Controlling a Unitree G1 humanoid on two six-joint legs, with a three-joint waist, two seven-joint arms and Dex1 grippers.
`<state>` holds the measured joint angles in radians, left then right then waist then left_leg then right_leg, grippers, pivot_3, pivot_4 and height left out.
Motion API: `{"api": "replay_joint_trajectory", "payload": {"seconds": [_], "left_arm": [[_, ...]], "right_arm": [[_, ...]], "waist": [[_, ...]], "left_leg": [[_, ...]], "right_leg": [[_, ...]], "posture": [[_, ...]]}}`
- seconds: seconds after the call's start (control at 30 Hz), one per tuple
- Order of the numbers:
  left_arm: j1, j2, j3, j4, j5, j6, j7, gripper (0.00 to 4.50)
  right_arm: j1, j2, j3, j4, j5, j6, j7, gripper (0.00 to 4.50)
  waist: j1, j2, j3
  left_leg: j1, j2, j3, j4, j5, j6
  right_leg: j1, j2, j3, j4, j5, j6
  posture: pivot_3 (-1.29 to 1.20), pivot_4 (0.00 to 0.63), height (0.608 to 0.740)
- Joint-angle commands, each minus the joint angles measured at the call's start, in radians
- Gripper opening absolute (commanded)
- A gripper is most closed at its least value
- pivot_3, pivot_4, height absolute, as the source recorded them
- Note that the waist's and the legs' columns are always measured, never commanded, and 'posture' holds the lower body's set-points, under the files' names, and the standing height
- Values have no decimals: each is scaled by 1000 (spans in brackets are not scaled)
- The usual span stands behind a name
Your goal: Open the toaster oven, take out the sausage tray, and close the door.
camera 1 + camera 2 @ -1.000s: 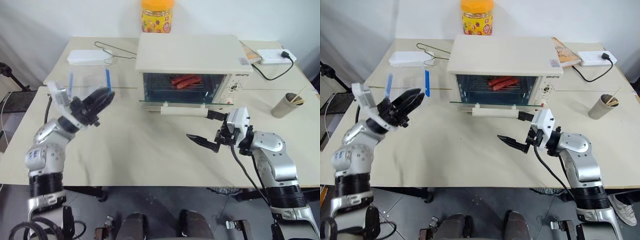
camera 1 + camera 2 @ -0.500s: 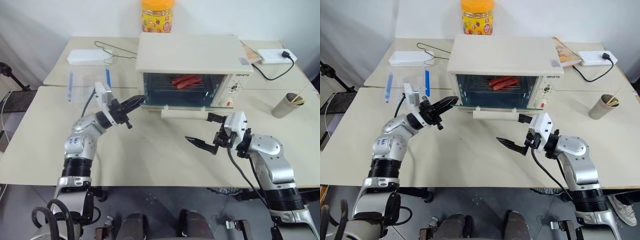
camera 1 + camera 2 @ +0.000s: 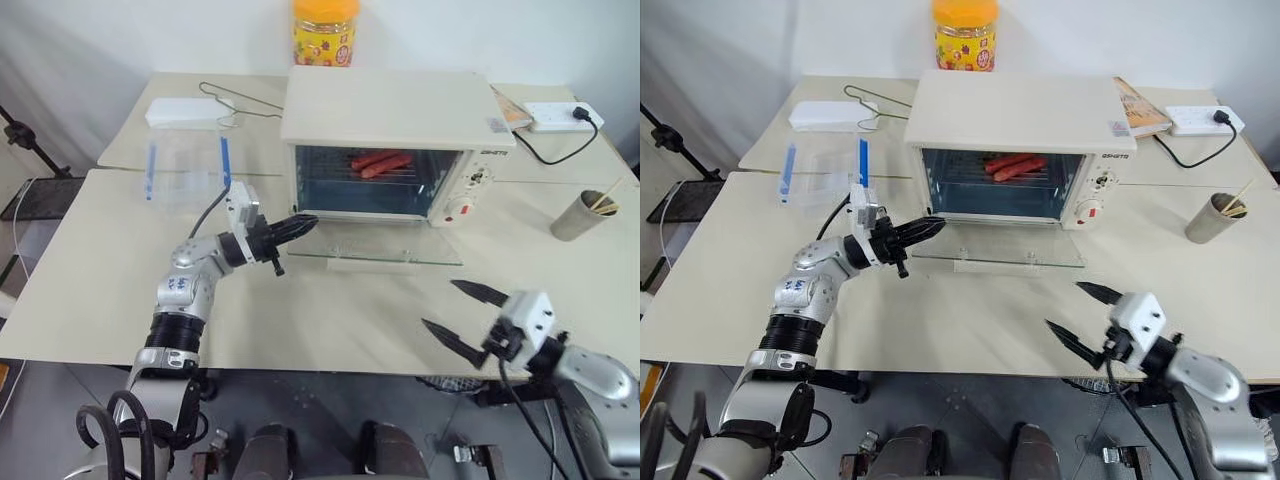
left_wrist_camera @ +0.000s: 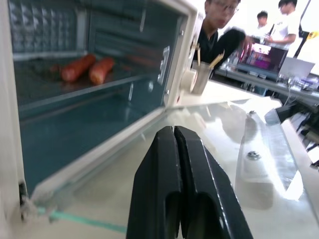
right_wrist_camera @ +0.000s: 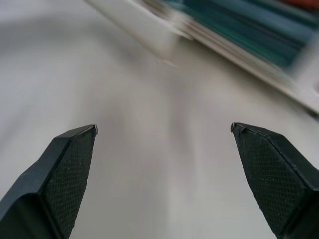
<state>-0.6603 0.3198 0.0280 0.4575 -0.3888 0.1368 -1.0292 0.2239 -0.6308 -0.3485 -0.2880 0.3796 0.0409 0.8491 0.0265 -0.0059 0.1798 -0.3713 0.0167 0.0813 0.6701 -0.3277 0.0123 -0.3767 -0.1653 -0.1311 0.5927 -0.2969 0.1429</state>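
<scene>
The cream toaster oven (image 3: 400,120) gapes, glass door (image 3: 385,245) flat; left jaws pinched closed, right jaws spread.

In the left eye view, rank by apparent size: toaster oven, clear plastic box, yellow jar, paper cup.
1. toaster oven
2. clear plastic box
3. yellow jar, cut off by the frame's top and farther away, so unsure
4. paper cup, looking close to the jar

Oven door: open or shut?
Open. The door lies flat in front of the toaster oven, leaving the sausages inside exposed.
</scene>
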Motion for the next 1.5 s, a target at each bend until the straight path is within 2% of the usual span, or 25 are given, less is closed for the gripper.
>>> {"api": "replay_joint_trajectory", "payload": {"seconds": [0.03, 0.17, 0.37, 0.43, 0.47, 0.53, 0.6, 0.73, 0.87, 0.9, 1.07, 1.3, 1.4, 1.5], "left_arm": [[19, -3, -33, -7, 32, -24, -19, 41], [44, -5, -41, -8, 50, -59, -19, 41], [91, -3, -20, -60, 26, -80, -17, 41], [137, 8, 16, -142, -40, -40, -34, 424], [176, 21, 49, -214, -82, -8, -22, 620], [252, 56, 100, -341, -122, 32, 14, 1220], [323, 93, 143, -445, -156, 83, 47, 1865], [417, 138, 202, -566, -196, 142, 108, 3044], [457, 144, 241, -614, -214, 150, 148, 4262], [462, 143, 241, -620, -216, 150, 152, 4452], [475, 137, 231, -643, -219, 151, 168, 4452], [451, 128, 208, -629, -218, 151, 171, 4452], [434, 126, 198, -617, -221, 153, 168, 4500], [420, 126, 188, -604, -221, 155, 159, 4500]], "right_arm": [[-41, -42, -66, -67, 27, 1, -21, 4500], [-149, -59, -16, -93, 18, 37, -49, 4500], [-379, -18, 189, -123, -52, 112, -109, 4500], [-477, 14, 298, -95, -150, 117, -152, 4500], [-563, 64, 366, -43, -229, 109, -207, 4500], [-698, 141, 477, 67, -347, 74, -256, 4500], [-799, 159, 571, 195, -513, -43, -314, 4500], [-958, 210, 677, 425, -721, -121, -454, 4500], [-1059, 260, 736, 630, -840, -157, -553, 4500], [-1081, 273, 739, 674, -860, -170, -593, 4500], [-1168, 317, 774, 827, -941, -184, -678, 4500], [-1216, 343, 779, 937, -1004, -170, -766, 4500], [-1221, 350, 787, 949, -1013, -174, -769, 3873], [-1231, 356, 797, 968, -1031, -188, -784, 2936]], "waist": [[-7, 0, 0], [-8, 0, 0], [-5, 0, 0], [-6, 0, 0], [-6, 0, 0], [-30, -1, 0], [-38, 0, 0], [-33, 0, 0], [-31, 0, 0], [-32, 0, 0], [-46, 0, 0], [-61, 0, 0], [-61, 0, 0], [-62, 0, 0]], "left_leg": [[0, 0, 1, 0, 0, 0], [2, 2, 1, 0, 0, 0], [0, 2, 0, 0, 0, 0], [0, 2, 0, 0, 0, 0], [-1, 2, 0, 0, 0, 0], [-1, 2, 0, 1, 0, 0], [0, 2, -2, 1, 0, -1], [-1, 2, -6, 0, 0, -1], [-3, 0, -11, 1, 0, -1], [-3, 0, -12, 1, 0, -1], [-3, 0, -12, 1, 0, -1], [-3, 1, -12, -2, 1, -2], [-3, 1, -12, -2, 1, -2], [-3, 1, -12, -2, 1, -2]], "right_leg": [[0, 0, 1, 0, 0, 0], [0, 1, 1, 1, 0, 0], [-1, 1, 1, 1, 0, 0], [-1, 1, -1, 1, 0, 0], [-2, 1, 0, 1, 0, 0], [-2, 1, 1, 2, 0, 0], [-3, 0, 1, 3, 0, -1], [-4, 0, 0, 4, -1, -1], [-3, -1, -1, 3, -1, -1], [-3, -1, -1, 3, -1, -1], [-3, -1, -1, 3, -1, -1], [-4, 0, -2, 3, -1, -2], [-4, 0, -2, 3, -1, -2], [-4, 0, -1, 3, -1, -2]], "posture": [[0, 150, 740], [0, 150, 740], [0, 150, 740], [0, 150, 740], [0, 150, 740], [0, 150, 740], [0, 150, 740], [0, 150, 740], [0, 150, 740], [0, 150, 740], [0, 150, 740], [0, 150, 740], [0, 150, 740], [0, 150, 740]]}}
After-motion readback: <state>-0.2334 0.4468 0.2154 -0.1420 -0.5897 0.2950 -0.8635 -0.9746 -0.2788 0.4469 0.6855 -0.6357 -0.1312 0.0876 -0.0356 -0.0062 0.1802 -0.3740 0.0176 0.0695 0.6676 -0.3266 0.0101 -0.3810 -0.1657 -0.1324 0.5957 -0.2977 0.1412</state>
